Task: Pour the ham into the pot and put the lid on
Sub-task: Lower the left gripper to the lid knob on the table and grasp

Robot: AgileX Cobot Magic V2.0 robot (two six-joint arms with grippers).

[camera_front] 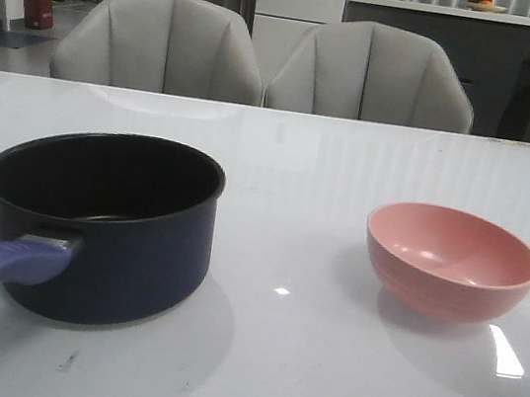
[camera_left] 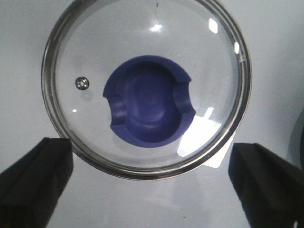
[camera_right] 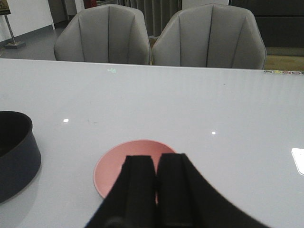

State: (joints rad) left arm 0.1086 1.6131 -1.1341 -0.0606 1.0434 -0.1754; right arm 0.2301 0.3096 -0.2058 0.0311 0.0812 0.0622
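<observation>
The lid [camera_left: 146, 85], rigid glass in a steel rim and probably slippery and breakable, lies flat on the table [camera_left: 28, 28] directly ahead of the left gripper [camera_left: 151, 180], whose jaws stand wide apart and empty to either side of its near rim; the blue knob [camera_left: 148, 100] at its centre looks the surest hold. The right gripper [camera_right: 156, 187], jaws pressed together on nothing, hovers just short of the pink bowl [camera_right: 114, 166], with the pot [camera_front: 101, 224] well off to one side. No ham is visible, and nothing stands between either gripper and its object.
</observation>
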